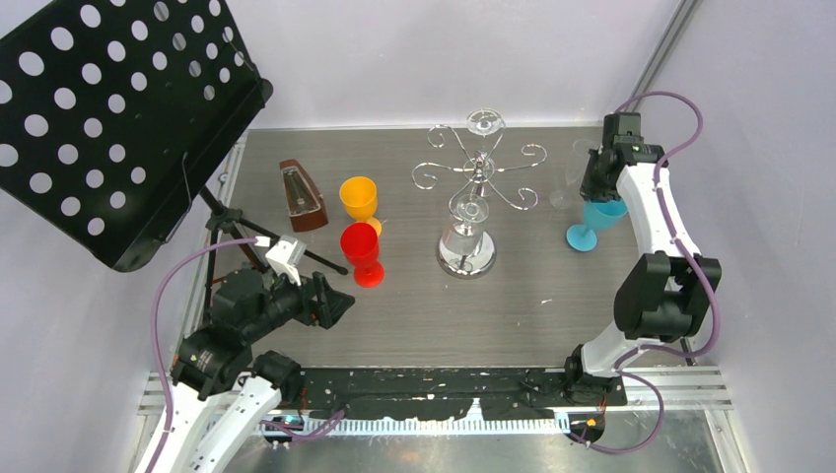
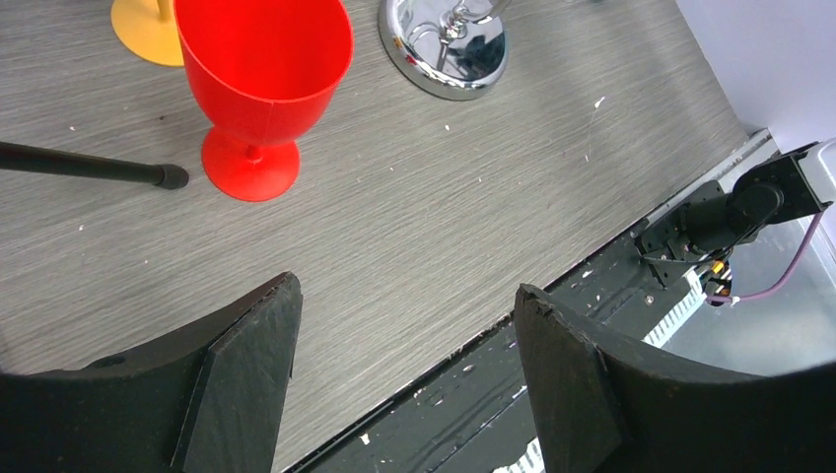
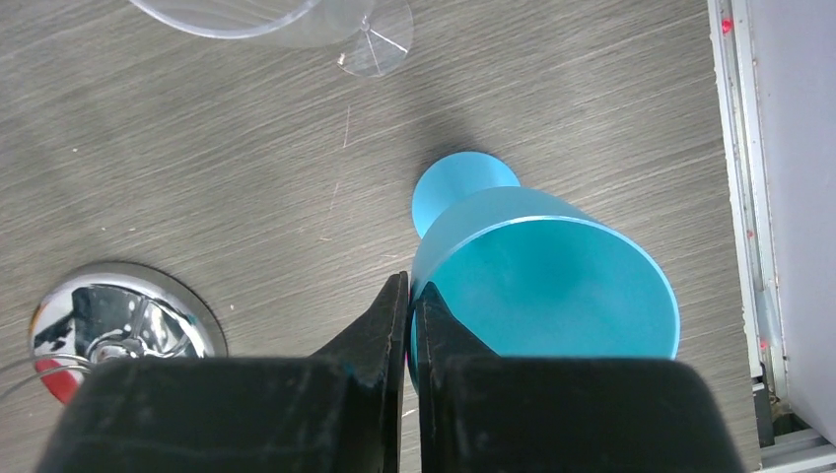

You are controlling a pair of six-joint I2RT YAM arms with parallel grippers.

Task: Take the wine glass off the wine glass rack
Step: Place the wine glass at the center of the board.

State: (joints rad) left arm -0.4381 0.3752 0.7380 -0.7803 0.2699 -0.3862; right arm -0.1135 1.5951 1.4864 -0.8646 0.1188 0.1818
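The grey worktop (image 1: 552,291) carried everything. A black perforated music stand (image 1: 108,108) loomed over its left side. The wine glass rack (image 1: 479,166) stood mid-worktop. One clear wine glass (image 1: 470,210) hung on the rack's near side and a second glass (image 1: 484,122) on its far side. The left claw (image 2: 404,286) hung spread above the worktop near the red goblet (image 2: 264,79). The right claw (image 3: 411,284), fingers pressed close, pinched the blue goblet (image 3: 552,266) by its rim.

Wine glass rack (image 1: 465,254): polished chrome wire, mirror-bright base. Worktop (image 1: 552,296): matt grey wood-grain, pale specks. Red goblet (image 2: 264,69), 9 o'clock of rack: glossy plastic. Blue goblet (image 3: 547,276): smooth satin plastic. Left gripper (image 2: 404,296) fingers (image 2: 246,365): matt black, grainy.
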